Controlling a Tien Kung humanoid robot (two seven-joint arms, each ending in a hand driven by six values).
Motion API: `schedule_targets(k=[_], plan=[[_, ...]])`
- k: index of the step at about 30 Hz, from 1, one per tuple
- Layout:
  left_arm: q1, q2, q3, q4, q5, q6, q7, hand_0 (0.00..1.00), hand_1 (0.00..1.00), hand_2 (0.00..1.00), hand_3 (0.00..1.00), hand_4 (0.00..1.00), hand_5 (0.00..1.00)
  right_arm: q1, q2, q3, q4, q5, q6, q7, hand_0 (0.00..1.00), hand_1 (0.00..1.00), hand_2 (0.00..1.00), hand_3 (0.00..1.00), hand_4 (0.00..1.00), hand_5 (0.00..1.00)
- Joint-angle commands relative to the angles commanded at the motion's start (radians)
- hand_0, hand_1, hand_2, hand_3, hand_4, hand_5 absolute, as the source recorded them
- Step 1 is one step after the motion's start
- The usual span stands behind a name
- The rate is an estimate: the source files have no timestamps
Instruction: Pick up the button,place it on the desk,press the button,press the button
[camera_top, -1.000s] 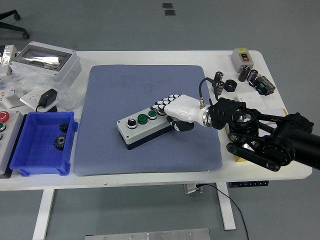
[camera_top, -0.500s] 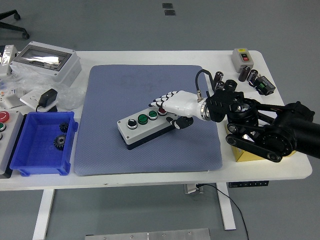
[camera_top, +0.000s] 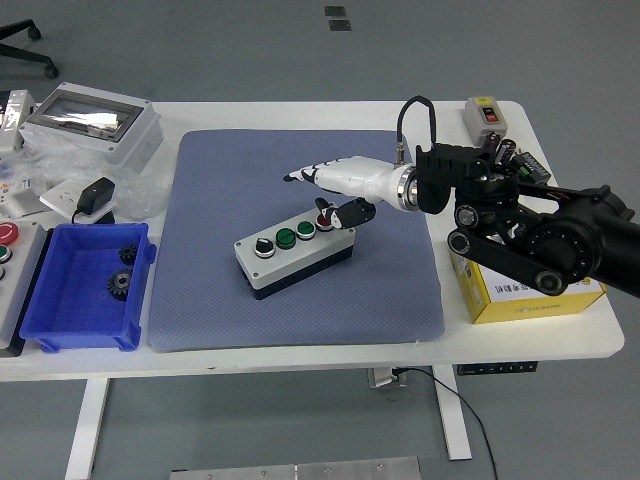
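A grey button box (camera_top: 294, 251) with a black base lies on the blue mat (camera_top: 300, 180), carrying a black selector knob, two green buttons and a red button (camera_top: 323, 221) in a row. My right hand (camera_top: 325, 190) hovers over the box's right end, white fingers (camera_top: 305, 175) stretched out flat toward the left and holding nothing. Its dark thumb (camera_top: 345, 213) points left over the red button; whether it touches is unclear. The black right arm (camera_top: 530, 235) comes in from the right edge. The left arm is out of view.
A blue bin (camera_top: 85, 290) with black gears sits at the left front. A grey enclosure (camera_top: 92, 125), an adapter and plastic bags lie at the back left. A yellow box (camera_top: 520, 290) sits under the right arm; a small switch box (camera_top: 487, 115) and connectors are at the back right.
My right hand has lifted off the button box and moved up and back, its fingers now extended above the box rather than lying on its right end. The box has not moved.
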Motion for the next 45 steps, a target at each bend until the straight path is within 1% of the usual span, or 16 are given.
schedule_targets(k=[3,4,9,10,15,16,18,21,22,26,31,35,42,45], plan=[[0.0,-0.001,-0.002,0.0,0.004,-0.002,0.001,0.457,0.458,0.468,0.774,0.002,0.002,-0.011,0.026,0.043,-0.022,0.023,-0.012,-0.003,0.998,0.998,0.998,0.998,0.002,0.002],[0.0,-0.002,-0.003,0.0,0.006,-0.002,0.001,0.463,0.468,0.48,0.775,0.002,0.002,-0.014,0.036,0.057,-0.032,0.03,-0.017,-0.005,0.998,0.99,0.995,0.998,0.311,0.304],[0.0,-0.003,-0.007,-0.001,0.013,-0.005,0.002,0.463,0.468,0.48,0.775,0.002,0.002,-0.027,0.096,0.115,-0.11,0.092,-0.015,-0.031,0.998,0.99,0.995,0.998,0.311,0.304],[-0.001,-0.004,-0.008,-0.001,0.015,-0.005,0.002,0.467,0.471,0.484,0.775,0.002,0.002,-0.029,0.112,0.121,-0.131,0.108,-0.011,-0.039,0.998,0.924,0.902,0.974,0.84,0.998],[-0.005,-0.005,-0.01,-0.001,0.019,-0.007,0.001,0.467,0.471,0.484,0.775,0.002,0.002,-0.04,0.175,0.126,-0.221,0.155,0.01,-0.066,0.998,0.924,0.902,0.974,0.84,0.998],[-0.005,-0.005,-0.01,-0.001,0.02,-0.007,0.001,0.471,0.476,0.488,0.775,0.002,0.002,-0.043,0.183,0.124,-0.233,0.16,0.012,-0.068,0.998,0.891,0.862,0.904,0.933,0.998],[-0.006,-0.005,-0.01,-0.001,0.02,-0.007,0.001,0.471,0.476,0.488,0.775,0.002,0.002,-0.049,0.197,0.118,-0.256,0.171,0.014,-0.069,0.998,0.891,0.862,0.904,0.933,0.998],[-0.007,-0.006,-0.011,-0.001,0.02,-0.008,0.0,0.471,0.476,0.488,0.775,0.002,0.002,-0.059,0.212,0.106,-0.285,0.18,0.014,-0.068,0.998,0.891,0.862,0.904,0.933,0.998],[-0.007,-0.007,-0.011,-0.001,0.021,-0.008,0.0,0.475,0.479,0.489,0.775,0.002,0.002,-0.062,0.216,0.101,-0.294,0.183,0.013,-0.067,0.998,0.874,0.828,0.859,0.944,0.998],[-0.007,-0.009,-0.012,-0.001,0.021,-0.008,-0.003,0.475,0.479,0.489,0.775,0.002,0.002,-0.069,0.217,0.086,-0.311,0.189,0.01,-0.066,0.998,0.874,0.828,0.859,0.944,0.998],[-0.006,-0.01,-0.013,0.0,0.021,-0.007,-0.005,0.482,0.488,0.494,0.775,0.002,0.002,-0.076,0.202,0.075,-0.313,0.195,0.008,-0.066,0.998,0.865,0.82,0.849,0.944,0.998],[-0.006,-0.01,-0.012,0.001,0.018,-0.003,-0.008,0.483,0.49,0.496,0.775,0.002,0.002,-0.084,0.179,0.07,-0.299,0.198,0.006,-0.07,0.998,0.86,0.818,0.852,0.944,0.998],[-0.002,-0.013,-0.008,0.002,0.01,0.001,-0.011,0.484,0.489,0.493,0.776,0.002,0.002,-0.111,0.114,0.059,-0.242,0.206,0.001,-0.074,0.998,0.852,0.815,0.854,0.946,0.998],[0.0,-0.014,-0.005,0.003,0.005,0.003,-0.012,0.484,0.489,0.493,0.776,0.002,0.002,-0.126,0.086,0.057,-0.206,0.209,-0.004,-0.074,0.998,0.852,0.815,0.854,0.946,0.998]])
